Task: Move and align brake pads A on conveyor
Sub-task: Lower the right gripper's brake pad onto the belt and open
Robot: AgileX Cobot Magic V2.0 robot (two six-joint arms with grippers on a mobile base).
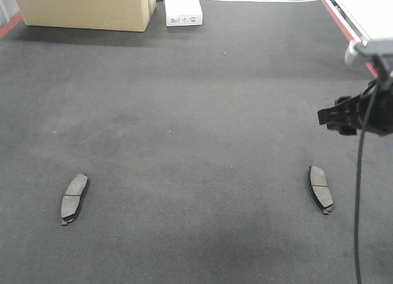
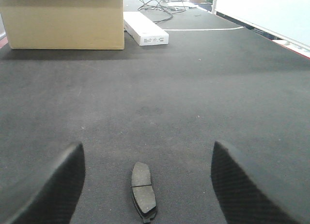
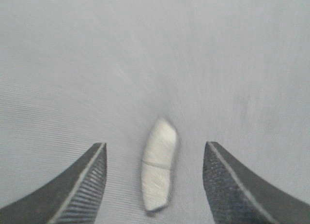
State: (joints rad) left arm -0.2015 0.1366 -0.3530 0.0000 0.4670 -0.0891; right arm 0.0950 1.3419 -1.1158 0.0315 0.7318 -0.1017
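Dark-grey brake pad (image 2: 144,190) flat on conveyor (image 2: 169,98), roughly centred between left jaws, spread wide, no contact. Same for second pad (image 3: 158,163) between right jaws, also apart.

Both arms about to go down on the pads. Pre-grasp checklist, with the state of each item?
1. Left gripper open: ok, fingers wide apart.
2. Right gripper open: ok.
3. Left pad centred in the left gripper's gap: ok, it lies lengthwise between the fingers.
4. Right pad centred in the right gripper's gap: ok.
5. Right arm settled: no, still moving, its wrist view is blurred.
6. Surroundings free: ok. Both pads lie flat on the conveyor, and the cardboard box and white box sit far up the belt.
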